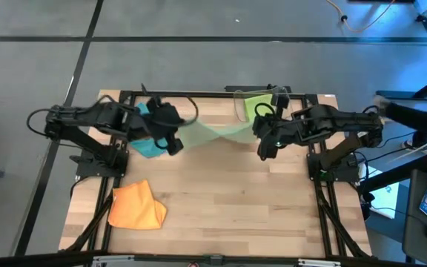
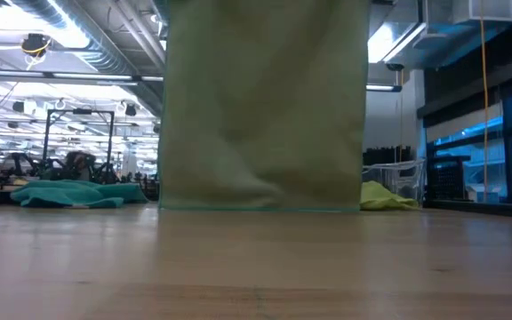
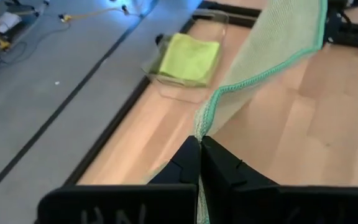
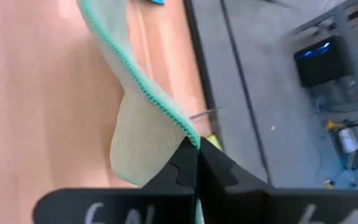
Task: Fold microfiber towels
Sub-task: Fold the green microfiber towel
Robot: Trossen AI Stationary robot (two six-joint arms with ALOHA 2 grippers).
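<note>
The pale sage towel (image 1: 215, 133) is strung between my two grippers above the middle of the table. In the low view it hangs as a wide sheet (image 2: 263, 107). My left gripper (image 1: 176, 146) and my right gripper (image 1: 262, 153) are each shut on an end of its upper edge. A teal towel (image 1: 145, 145) lies crumpled below the left arm. An orange towel (image 1: 136, 208) lies folded at the near left. A lime green towel (image 1: 257, 105) lies in the clear bin (image 1: 241, 110) at the far edge. My left gripper pinches the sage towel's teal-stitched hem (image 3: 200, 127) between its two shut fingers, slanting down from the table's left. The cloth runs up and away toward the other arm. My right gripper pinches the same hem at its other end (image 4: 193, 140), slanting down from the right. The towel hangs below both; its lower hem (image 2: 260, 207) reaches about table level, touching or not I cannot tell.
Bare wooden table top (image 1: 228, 193) lies in front of the hanging towel. The black frame (image 1: 199, 94) runs along the far edge beside the bin.
</note>
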